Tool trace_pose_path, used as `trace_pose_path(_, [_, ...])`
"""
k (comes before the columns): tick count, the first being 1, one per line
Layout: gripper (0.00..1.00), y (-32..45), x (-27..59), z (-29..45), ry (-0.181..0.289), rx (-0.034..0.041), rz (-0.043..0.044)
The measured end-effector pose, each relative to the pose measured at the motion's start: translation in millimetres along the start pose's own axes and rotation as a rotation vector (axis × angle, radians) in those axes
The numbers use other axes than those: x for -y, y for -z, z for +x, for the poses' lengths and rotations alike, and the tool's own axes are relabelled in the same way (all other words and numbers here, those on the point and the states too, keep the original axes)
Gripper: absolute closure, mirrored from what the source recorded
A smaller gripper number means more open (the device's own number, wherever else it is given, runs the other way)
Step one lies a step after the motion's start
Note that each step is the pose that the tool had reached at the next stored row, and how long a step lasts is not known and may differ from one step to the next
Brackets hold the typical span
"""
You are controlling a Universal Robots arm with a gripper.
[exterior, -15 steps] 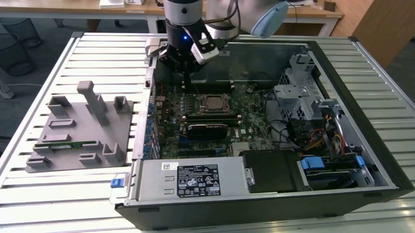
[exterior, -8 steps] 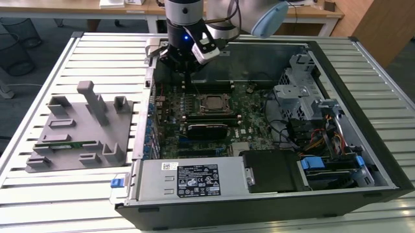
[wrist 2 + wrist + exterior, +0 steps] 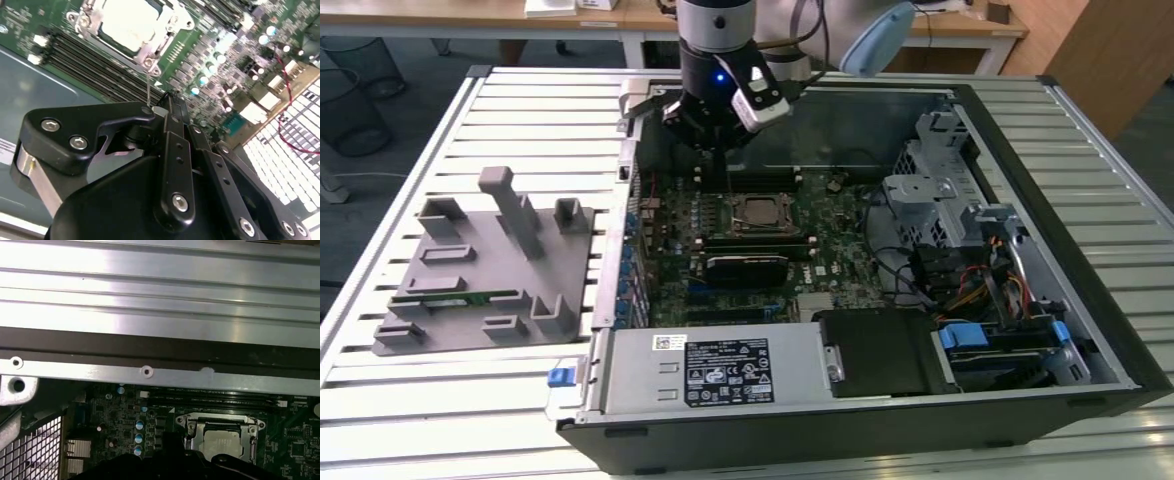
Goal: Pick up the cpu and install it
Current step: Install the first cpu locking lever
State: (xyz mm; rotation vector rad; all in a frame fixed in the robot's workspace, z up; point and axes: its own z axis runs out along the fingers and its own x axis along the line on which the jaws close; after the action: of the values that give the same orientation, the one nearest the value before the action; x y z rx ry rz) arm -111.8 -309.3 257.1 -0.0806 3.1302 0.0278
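Note:
The cpu (image 3: 761, 212) is a silver square lying flat in the metal-framed socket in the middle of the green motherboard (image 3: 834, 250). Both wrist views show the cpu (image 3: 131, 24) (image 3: 224, 444) inside that frame. My gripper (image 3: 711, 150) hangs over the board's rear part, beyond the socket and beside the memory slots (image 3: 761, 178), clear of the chip. In the second wrist view the black links of the gripper (image 3: 162, 106) converge to a shut tip with nothing between them.
The open computer case (image 3: 1014, 180) lies on a slatted metal table (image 3: 520, 100), with drive cages and cables toward the exterior view's right and a power supply (image 3: 707, 365) at the front. A grey fixture (image 3: 480, 270) on the exterior view's left holds a green memory stick (image 3: 460, 297).

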Motion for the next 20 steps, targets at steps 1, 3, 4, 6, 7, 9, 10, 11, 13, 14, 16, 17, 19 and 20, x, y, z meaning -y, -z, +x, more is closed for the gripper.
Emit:
trace_pose_path(1, [0.89,0.0,0.1,-2.1,0.000,0.0000,0.0000])
trace_pose_path(3, [0.89,0.0,0.4,-6.7,0.000,-0.0001,0.0000])
trace_pose_path(4, [0.89,-0.1,0.5,-9.5,0.000,-0.0001,0.0000])
trace_pose_path(6, [0.89,-0.2,0.8,-14.7,0.000,-0.0002,0.0000])
trace_pose_path(7, [0.89,-0.2,0.9,-17.2,0.000,-0.0002,0.0000])
trace_pose_path(9, [0.89,-0.4,1.2,-22.2,0.000,-0.0002,0.0000])
trace_pose_path(10, [0.89,-0.5,1.3,-24.7,0.000,-0.0004,0.0001])
trace_pose_path(11, [0.89,-0.7,1.4,-27.2,0.000,-0.0004,0.0000])
trace_pose_path(13, [0.89,-1.3,1.5,-29.2,0.000,-0.0002,-0.0003])
trace_pose_path(14, [0.89,-1.6,1.6,-29.4,0.000,-0.0003,-0.0018])
trace_pose_path(16, [0.89,-2.4,2.1,-29.5,0.000,0.0009,-0.0224])
trace_pose_path(17, [0.89,-2.8,2.7,-29.5,0.000,0.0013,-0.0333])
trace_pose_path(19, [0.89,-4.5,3.5,-29.6,0.000,0.0021,-0.0417])
trace_pose_path(20, [0.89,-5.3,3.5,-29.7,0.000,0.0020,-0.0416])
